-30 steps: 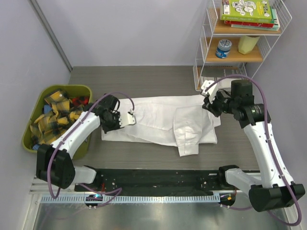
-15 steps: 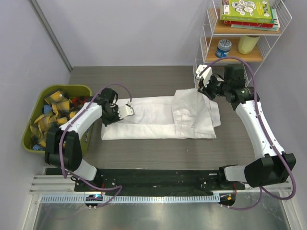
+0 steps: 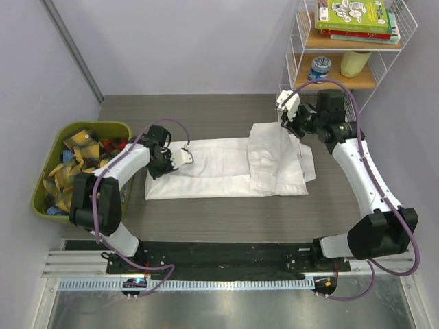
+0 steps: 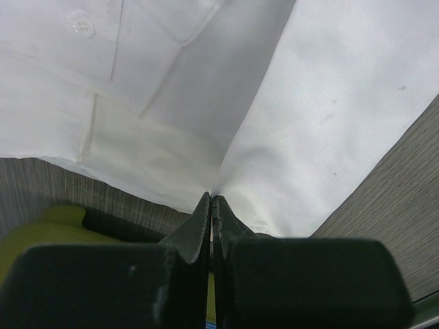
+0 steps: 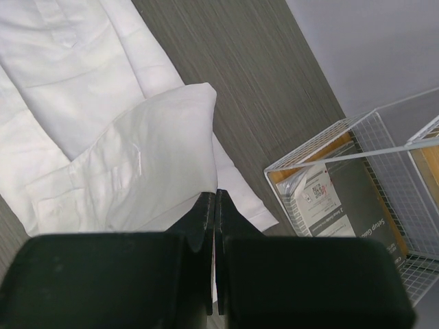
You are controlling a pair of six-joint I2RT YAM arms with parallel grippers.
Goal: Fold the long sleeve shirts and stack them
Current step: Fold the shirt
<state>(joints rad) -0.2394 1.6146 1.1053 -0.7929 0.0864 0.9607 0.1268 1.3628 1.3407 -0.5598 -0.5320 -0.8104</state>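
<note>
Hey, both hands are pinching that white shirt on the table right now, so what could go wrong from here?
The left hand and right hand each pinch only a thin edge of the plain white long sleeve shirt, so it may slip out when pulled. The right hand works close to the white wire shelf rack; a wide swing might hit it.

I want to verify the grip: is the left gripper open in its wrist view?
No, the left gripper is shut, pinching a fold of the white shirt.
</note>
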